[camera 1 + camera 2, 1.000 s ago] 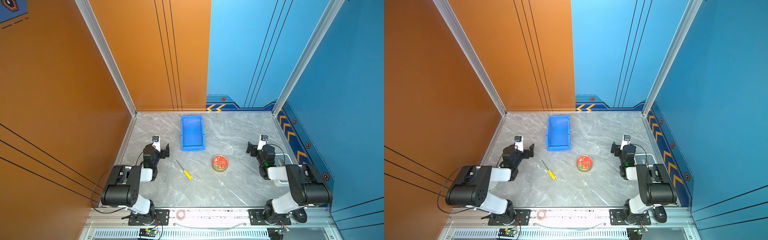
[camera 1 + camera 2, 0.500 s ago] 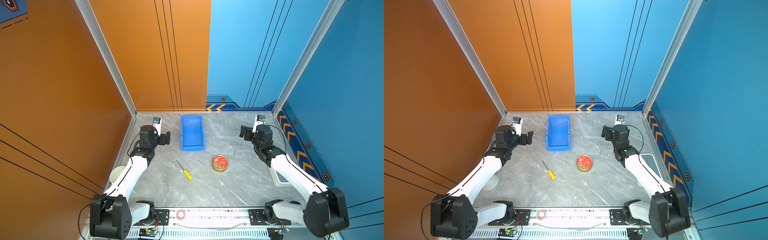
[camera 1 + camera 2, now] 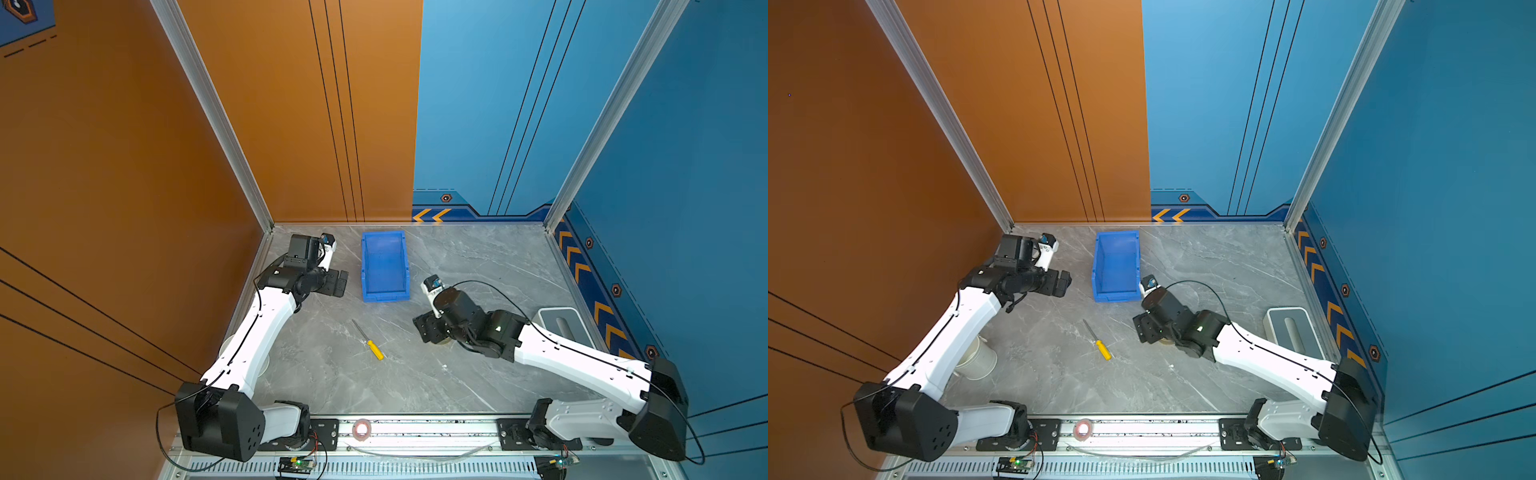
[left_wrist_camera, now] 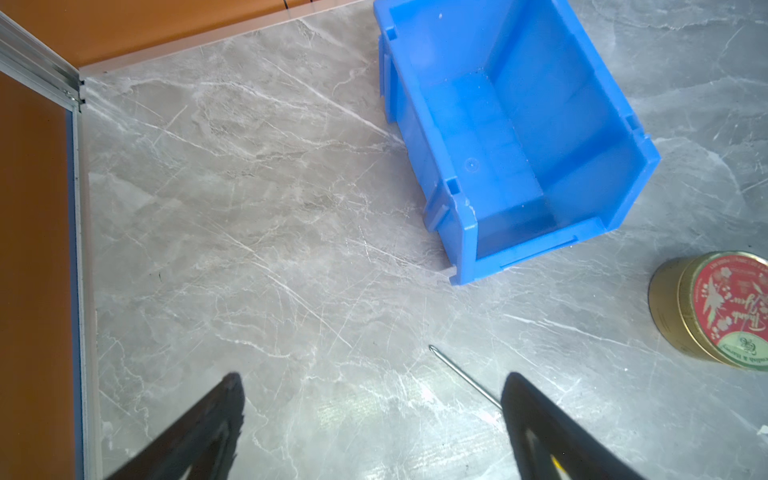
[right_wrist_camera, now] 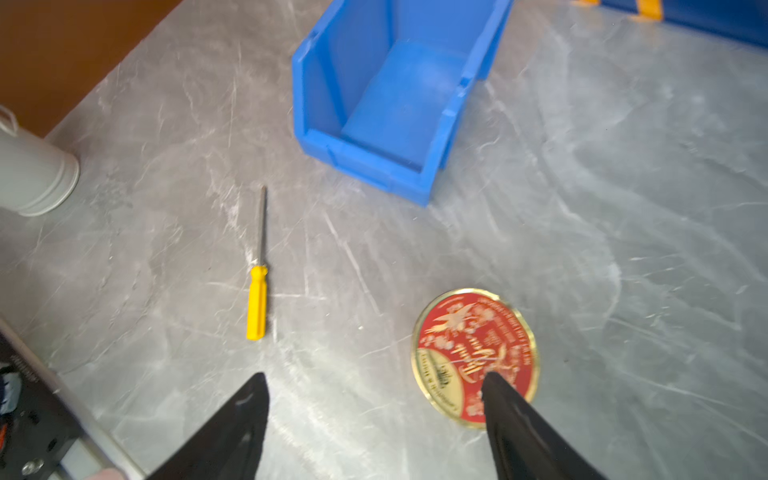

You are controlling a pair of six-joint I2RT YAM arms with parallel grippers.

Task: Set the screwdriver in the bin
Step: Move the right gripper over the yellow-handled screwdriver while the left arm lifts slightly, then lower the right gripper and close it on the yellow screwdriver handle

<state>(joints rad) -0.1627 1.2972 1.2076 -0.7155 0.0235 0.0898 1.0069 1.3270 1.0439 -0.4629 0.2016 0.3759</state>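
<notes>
1 tin [image 5: 473,357] bears gold script, too blurred; screwdriver [image 5: 257,291] outside bin [image 5: 316,91].

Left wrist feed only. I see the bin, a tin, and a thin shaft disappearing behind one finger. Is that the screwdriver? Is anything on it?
Observer: Yes. The screwdriver has a yellow handle and lies flat on the table, with nothing touching it.
Operator: Right arm?
Observer: The right end effector hangs open above the tin, clear of the screwdriver.
Operator: Other clutter?
Observer: A white cup sits near the table's left edge, partly under the left arm.
</notes>
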